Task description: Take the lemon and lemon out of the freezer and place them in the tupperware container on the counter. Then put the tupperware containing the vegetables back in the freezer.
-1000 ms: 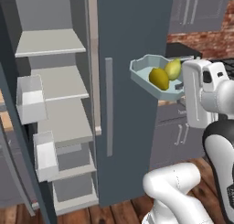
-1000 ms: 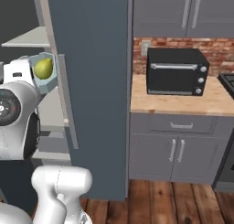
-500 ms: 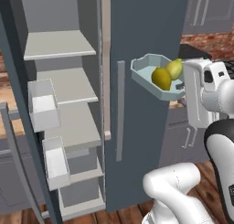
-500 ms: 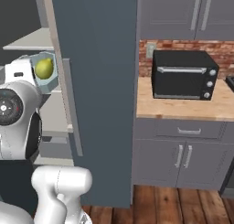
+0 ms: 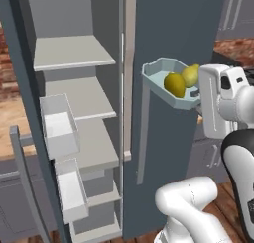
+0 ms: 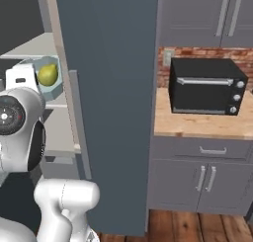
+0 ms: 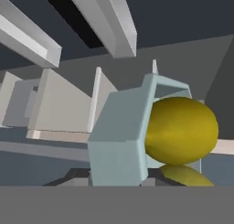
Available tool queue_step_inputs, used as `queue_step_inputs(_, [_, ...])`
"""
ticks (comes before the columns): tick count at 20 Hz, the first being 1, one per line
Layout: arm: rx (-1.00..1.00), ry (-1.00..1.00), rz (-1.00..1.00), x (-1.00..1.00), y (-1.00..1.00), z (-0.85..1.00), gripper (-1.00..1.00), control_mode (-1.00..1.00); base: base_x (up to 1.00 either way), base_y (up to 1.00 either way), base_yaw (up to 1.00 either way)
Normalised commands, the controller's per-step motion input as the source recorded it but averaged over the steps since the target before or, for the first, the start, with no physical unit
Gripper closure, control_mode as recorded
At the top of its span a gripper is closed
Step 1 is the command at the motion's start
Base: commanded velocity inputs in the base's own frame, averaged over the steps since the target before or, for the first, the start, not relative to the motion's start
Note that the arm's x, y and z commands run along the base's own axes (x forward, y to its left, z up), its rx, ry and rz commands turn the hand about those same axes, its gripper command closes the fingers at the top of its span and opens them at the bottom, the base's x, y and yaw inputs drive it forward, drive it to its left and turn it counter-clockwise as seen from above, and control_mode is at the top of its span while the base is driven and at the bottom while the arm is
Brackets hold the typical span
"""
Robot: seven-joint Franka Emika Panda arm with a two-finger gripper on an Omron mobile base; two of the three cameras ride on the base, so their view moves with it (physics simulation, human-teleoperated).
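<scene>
Facing unlabelled freezer (image 5: 168, 33), tupperware (image 5: 161, 81) aloft

Brick wall (image 6: 197, 57), grey cupboards (image 6: 202, 19)

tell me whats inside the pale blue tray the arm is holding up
Two yellow fruits sit inside the pale blue-grey translucent tray: a duller olive lemon and a brighter pear behind it. The tray floor beneath them is bare.
</scene>
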Motion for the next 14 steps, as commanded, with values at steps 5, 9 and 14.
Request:
queue_step_inputs(5, [0.00, 0.00, 0.00, 0.00, 0.00, 0.00, 1.00, 1.00, 0.00, 0.42, 0.00])
queue_step_inputs(9, [0.00, 0.00, 0.00, 0.00, 0.00, 0.00, 1.00, 1.00, 0.00, 0.43, 0.00])
queue_step_inputs(14, [0.00, 0.00, 0.00, 0.00, 0.00, 0.00, 1.00, 1.00, 0.17, 0.22, 0.00])
